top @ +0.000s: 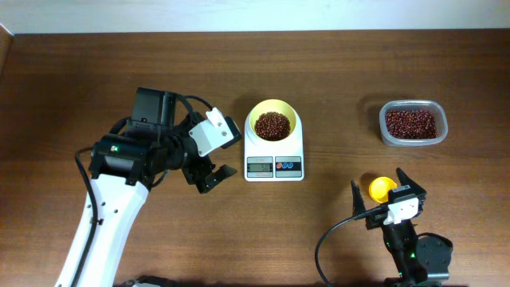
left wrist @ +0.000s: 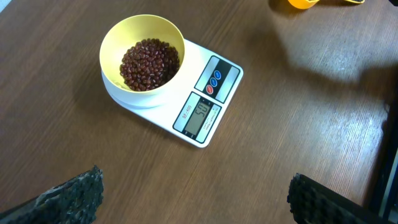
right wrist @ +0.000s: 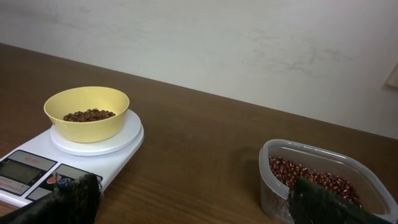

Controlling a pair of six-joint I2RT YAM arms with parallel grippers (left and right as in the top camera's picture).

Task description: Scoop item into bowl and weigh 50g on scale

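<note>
- Left gripper (top: 211, 177): jaws fully apart, nothing in them; hovers just left of the scale (top: 274, 163), pointed toward it.
- Bowl (top: 273, 119): upright on the scale's round platform, at the end away from the buttons; beans (top: 272, 125) heaped in its bottom, well below the rim.
- Display (left wrist: 198, 116): lit, digits look close to target, too blurred to call for certain.
- Scoop (top: 381, 188): on the table (top: 335, 72), right of the scale, well apart from it. Cup end between the spread fingers in the overhead view; handle hidden under the wrist, so long axis likely runs back along the arm. No beans visible in the cup.
- Right gripper (right wrist: 198, 202): jaws at full spread, not clamped on anything. Hovers well above the scoop; no contact.
- Tub (top: 413, 123): far right, ahead and slightly right of the right gripper, with plenty of beans left.
- Key geometry: bowl ahead-left of the right gripper, tub ahead-right, scoop directly under it. Right arm nearer for any top-up; left arm nearer the scale only.
- Judgement: weighing looks at or near done; worth a display check before any scoop pickup.
</note>
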